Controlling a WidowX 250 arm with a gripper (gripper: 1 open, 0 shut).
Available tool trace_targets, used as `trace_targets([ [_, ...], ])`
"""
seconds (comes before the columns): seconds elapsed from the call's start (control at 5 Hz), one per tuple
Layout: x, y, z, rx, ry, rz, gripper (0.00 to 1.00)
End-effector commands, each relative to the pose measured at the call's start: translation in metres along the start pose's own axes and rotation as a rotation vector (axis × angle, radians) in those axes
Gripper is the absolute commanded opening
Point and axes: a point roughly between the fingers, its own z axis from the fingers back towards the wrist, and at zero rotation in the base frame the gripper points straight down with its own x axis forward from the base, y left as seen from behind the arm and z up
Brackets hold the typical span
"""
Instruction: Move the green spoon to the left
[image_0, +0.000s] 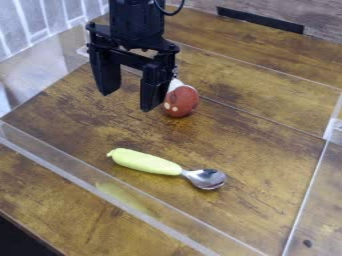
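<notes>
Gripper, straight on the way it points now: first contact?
Gripper points down. Looks like bare tabletop first. The red-brown object sits close beside that line, and one view leaves depth unclear, so a graze can't be ruled out. The green spoon looks off the line.

Arm colour: black all over, as far as I can see from here
Build: chunky, blocky segments on the robot arm (131, 38)
Fingers: broad, dark, angular pieces (110, 80)
Cable: thin, dark, looping near the top (171, 8)

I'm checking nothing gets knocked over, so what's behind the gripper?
Partly behind the gripper sits a red-brown rounded object with a white tip; its left side is covered, so I can't tell its full shape.
</notes>
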Motion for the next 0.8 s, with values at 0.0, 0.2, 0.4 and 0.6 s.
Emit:
trace_targets([
  [0.0,0.002,0.005,-0.012,0.001,0.017,-0.102,1.00],
  [0.2,0.006,0.010,-0.027,0.018,0.029,-0.305,1.00],
  [0.4,0.003,-0.006,-0.051,0.039,0.034,-0.554,1.00],
  [0.6,-0.001,-0.025,-0.075,0.049,0.031,-0.781,1.00],
])
